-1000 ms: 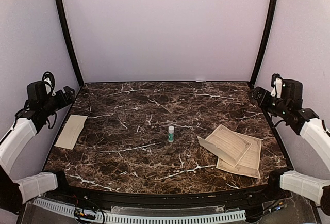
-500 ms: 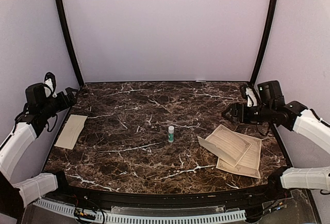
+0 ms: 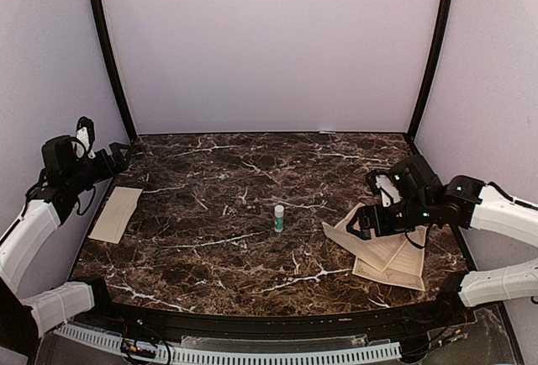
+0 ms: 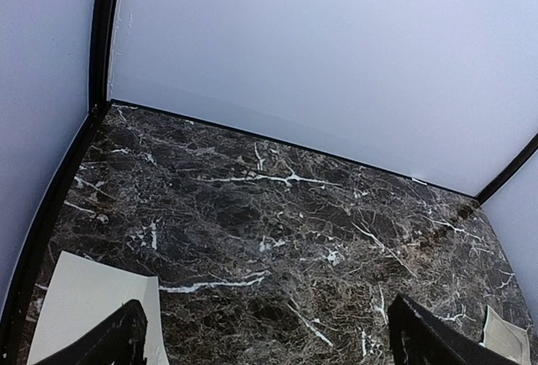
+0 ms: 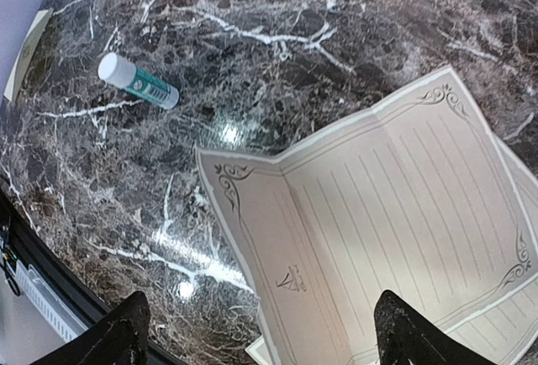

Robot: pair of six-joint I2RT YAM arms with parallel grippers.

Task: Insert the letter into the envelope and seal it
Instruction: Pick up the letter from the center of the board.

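Hovering wide open and empty, my right pincer [image 5: 262,306] hangs over the letter [image 5: 395,205]: light, limp paper, best nipped at its lifted left edge, I judge. Far left lies the envelope [image 3: 116,213].

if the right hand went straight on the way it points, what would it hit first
Most likely the folded bordered sheet, which lies on a second sheet. The right hand is open and points down at it, though depth is hard to judge.

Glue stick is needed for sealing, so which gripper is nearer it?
Right. The right gripper hovers over the folded letter beside the glue stick; the left gripper is at the table's left edge.
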